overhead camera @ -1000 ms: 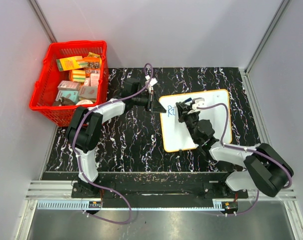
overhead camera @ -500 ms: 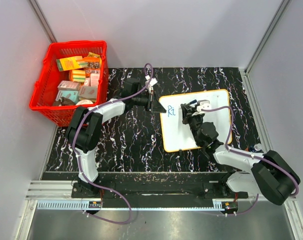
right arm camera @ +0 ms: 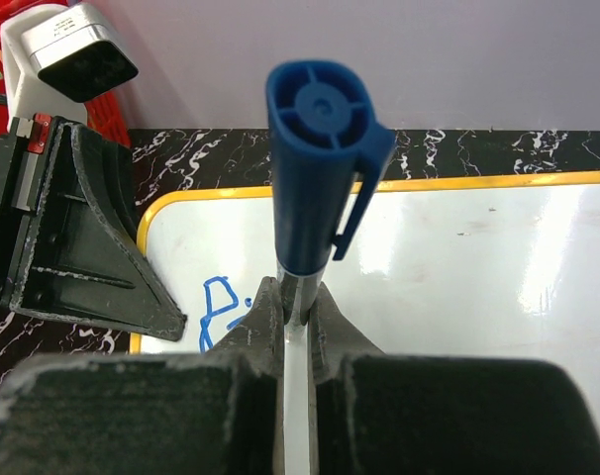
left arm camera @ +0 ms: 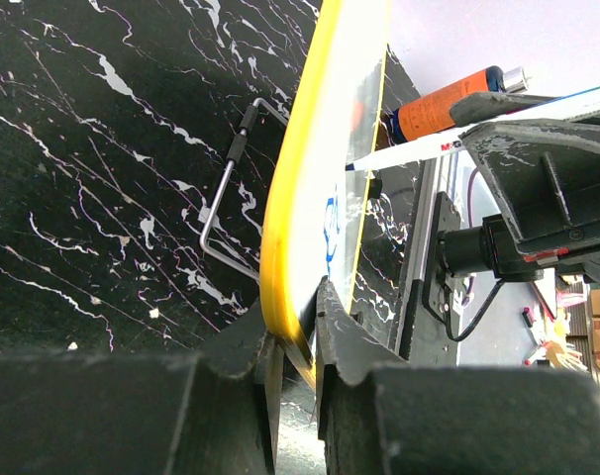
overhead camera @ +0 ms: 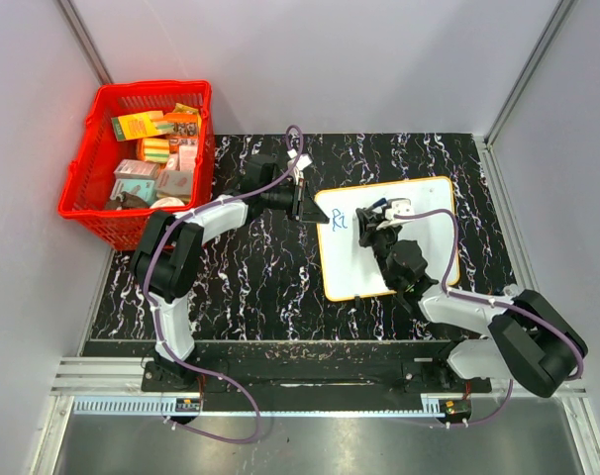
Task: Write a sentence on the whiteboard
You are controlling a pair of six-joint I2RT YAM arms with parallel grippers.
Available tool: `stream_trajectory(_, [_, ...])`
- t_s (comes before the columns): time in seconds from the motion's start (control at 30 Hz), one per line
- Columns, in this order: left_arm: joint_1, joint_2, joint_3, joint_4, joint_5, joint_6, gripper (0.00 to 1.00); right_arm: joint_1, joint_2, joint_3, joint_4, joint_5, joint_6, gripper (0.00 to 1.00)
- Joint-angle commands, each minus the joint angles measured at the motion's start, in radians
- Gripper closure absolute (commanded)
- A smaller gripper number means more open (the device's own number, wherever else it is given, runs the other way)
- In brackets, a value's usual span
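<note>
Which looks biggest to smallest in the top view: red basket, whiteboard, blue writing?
1-2. Red basket and whiteboard: close in footprint, and the basket's rim sits nearer the camera, so not ranked.
3. Blue writing: by far smallest.

On the whiteboard (overhead camera: 419,252) we can read only the start of the sentence (overhead camera: 340,221). It is two blue handwritten characters near the board's far left corner: a capital "R", then a stroke that could be "i" or "1". From the right wrist view we make out the loop and stem of that first letter. From the left wrist view, the white barrel of the marker (left arm camera: 409,153) carries a small "M&G" print. The boxes (overhead camera: 156,124) in the basket (overhead camera: 82,150) are printed too, but too small for us to read.
</note>
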Motion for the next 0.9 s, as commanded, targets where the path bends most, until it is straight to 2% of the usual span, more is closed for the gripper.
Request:
stream_trajectory(0.0, [-0.029,0.036,-0.010,-0.033,-0.137,0.193,1.00,-0.007,0.030,0.033,0.040,0.024,0.015,1.00])
stream_trajectory(0.87, [-0.027,0.044,-0.001,-0.048,-0.143,0.202,1.00,-0.009,0.031,0.025,-0.018,-0.027,0.033,1.00])
